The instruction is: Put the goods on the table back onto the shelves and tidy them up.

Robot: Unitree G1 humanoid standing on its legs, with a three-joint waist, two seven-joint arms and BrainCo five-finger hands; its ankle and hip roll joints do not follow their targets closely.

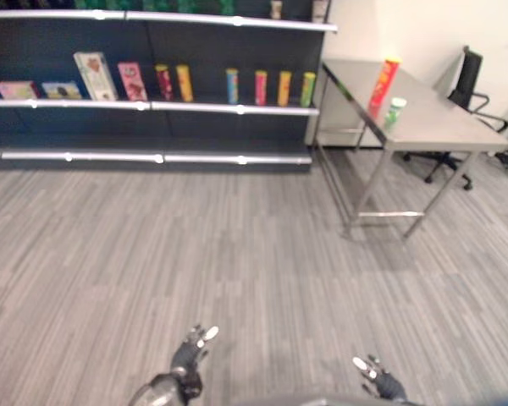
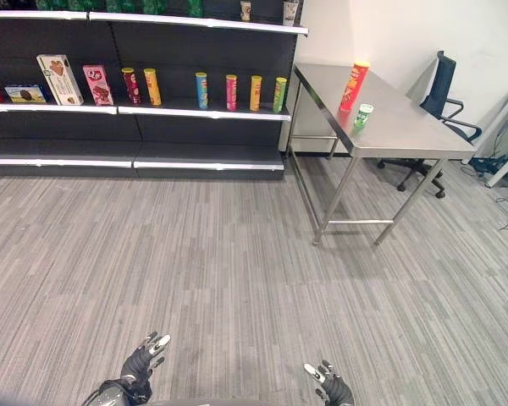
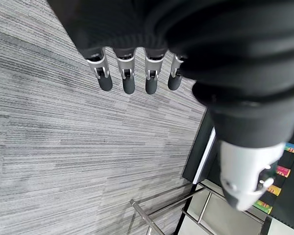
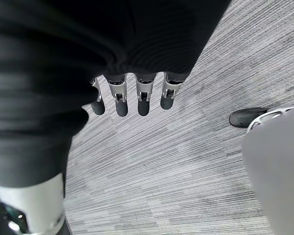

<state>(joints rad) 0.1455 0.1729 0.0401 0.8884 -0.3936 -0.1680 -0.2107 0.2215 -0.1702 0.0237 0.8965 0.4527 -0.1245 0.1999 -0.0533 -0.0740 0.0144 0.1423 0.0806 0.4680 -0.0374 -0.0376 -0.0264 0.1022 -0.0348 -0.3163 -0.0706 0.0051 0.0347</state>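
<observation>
Steel-topped bench (image 2: 406,127) carries a tall red can (image 2: 354,86) and, just beside it, a small green can (image 2: 363,116), well apart from our hands. Our left hand (image 2: 142,359) and right hand (image 2: 328,386) hang low over grey floor (image 2: 237,271), fingers (image 3: 128,78) released, grasping nothing. Dark shelves (image 2: 135,110) stand left of the bench.

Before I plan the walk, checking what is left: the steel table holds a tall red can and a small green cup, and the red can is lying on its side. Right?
Not quite. The red can stands upright on the table, with the green cup just in front of it, as the right eye view shows. Both hands, left and right, hang open and hold nothing.
</observation>
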